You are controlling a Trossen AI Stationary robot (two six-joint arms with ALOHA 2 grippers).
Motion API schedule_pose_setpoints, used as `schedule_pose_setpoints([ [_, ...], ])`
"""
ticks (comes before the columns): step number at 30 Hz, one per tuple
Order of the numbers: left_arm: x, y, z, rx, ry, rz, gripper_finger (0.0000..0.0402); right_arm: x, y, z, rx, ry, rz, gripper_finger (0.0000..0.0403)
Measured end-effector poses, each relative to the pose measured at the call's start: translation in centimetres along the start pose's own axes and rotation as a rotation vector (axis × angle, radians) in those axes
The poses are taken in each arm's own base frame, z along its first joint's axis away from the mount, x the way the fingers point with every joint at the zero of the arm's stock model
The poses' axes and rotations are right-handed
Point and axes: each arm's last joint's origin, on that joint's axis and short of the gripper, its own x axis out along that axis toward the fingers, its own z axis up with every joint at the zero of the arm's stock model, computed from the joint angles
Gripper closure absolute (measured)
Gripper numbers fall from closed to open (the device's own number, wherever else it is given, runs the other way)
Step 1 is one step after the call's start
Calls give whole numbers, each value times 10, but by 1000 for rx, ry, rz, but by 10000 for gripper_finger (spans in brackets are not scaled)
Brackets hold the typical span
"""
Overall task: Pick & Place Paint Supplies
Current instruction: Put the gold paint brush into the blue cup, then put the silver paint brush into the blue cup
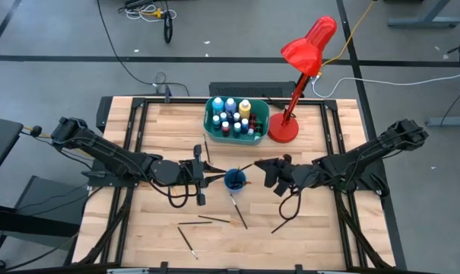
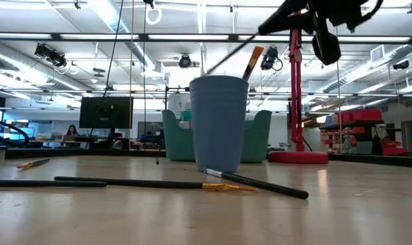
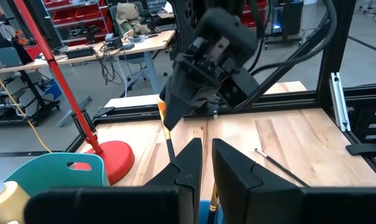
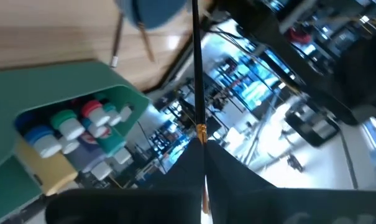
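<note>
Wooden table (image 1: 161, 236) seen from above; blue cup (image 1: 235, 180) at frame centre, between the two arms; left gripper (image 1: 214, 173) just left of the cup, fingers (image 3: 189, 163) nearly closed with only a thin gap, nothing seen between them, cannot tell if they touch the cup; right gripper (image 1: 261, 165) just right of the cup, fingers (image 4: 228, 165) pinched shut on a thin dark paintbrush (image 1: 247, 165), which slants from the gripper toward the cup rim; in the right wrist view the brush shaft (image 4: 196, 68) runs straight out from the fingertips toward the cup, gold ferrule near the fingers; in the low view the held brush slopes down from the upper right gripper toward the cup top, and an orange-tipped brush (image 2: 252, 61) sticks up out of the cup.

Teal tub (image 1: 211, 118) at upper centre of the high view, well behind the cup; paint bottles (image 1: 231, 118) stand inside it, caps white, blue, green, red, one yellow bottle (image 1: 245, 106) at its right side; red desk lamp (image 1: 299, 72) just right of the tub, base touching the table.

Loose brushes on the table: one (image 1: 238, 211) below the cup, two (image 1: 207, 221) at lower centre-left, one (image 1: 187, 240) further down, one (image 1: 281, 224) at lower right; low view shows a black brush with gold ferrule (image 2: 257, 182) lying in front of the cup.
</note>
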Motion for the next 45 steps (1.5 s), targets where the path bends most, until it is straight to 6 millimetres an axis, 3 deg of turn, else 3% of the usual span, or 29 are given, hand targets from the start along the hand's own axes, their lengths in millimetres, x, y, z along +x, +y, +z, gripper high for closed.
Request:
schedule_pose_setpoints([
  [7, 0, 0, 0, 0, 0, 0, 354, 0, 4, 1, -69, 16, 49, 403],
  [15, 0, 0, 0, -2, -4, 0, 354, 3, 9, 10, -80, -222, 6, 401],
  [21, 0, 0, 1, -3, -5, 0, 354, 17, 16, 17, -100, -234, 54, 382],
  [31, 0, 0, 1, -5, -9, 0, 354, 29, 11, 13, 115, -202, -8, 350],
  [40, 0, 0, 1, -7, -13, 1, 354, 29, 9, 13, 189, -211, -21, 315],
  [45, 0, 0, 1, -7, -12, 0, 354, 30, 4, 7, 346, -95, -31, 305],
])
